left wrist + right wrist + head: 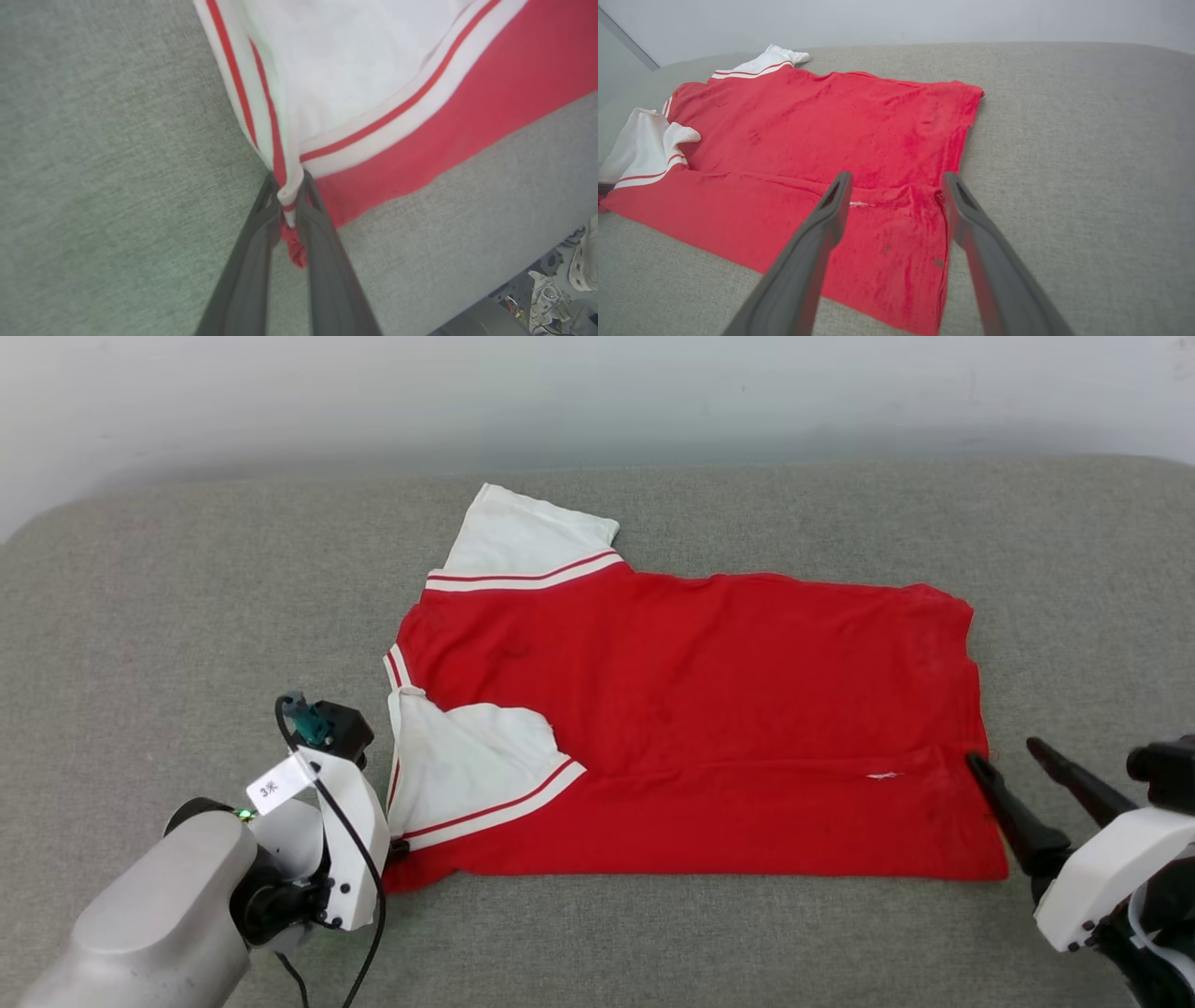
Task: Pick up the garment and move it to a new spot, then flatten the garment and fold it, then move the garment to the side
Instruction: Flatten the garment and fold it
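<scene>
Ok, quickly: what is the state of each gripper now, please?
Left gripper: closed on the garment, at its striped sleeve corner.
Right gripper: open, holding nothing.

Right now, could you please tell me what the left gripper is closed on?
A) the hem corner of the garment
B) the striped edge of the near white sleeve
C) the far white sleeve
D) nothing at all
B: in the left wrist view the left gripper pinches the red-and-white striped edge of the near white sleeve of the garment, with a bit of cloth bunched between its fingers.
</scene>
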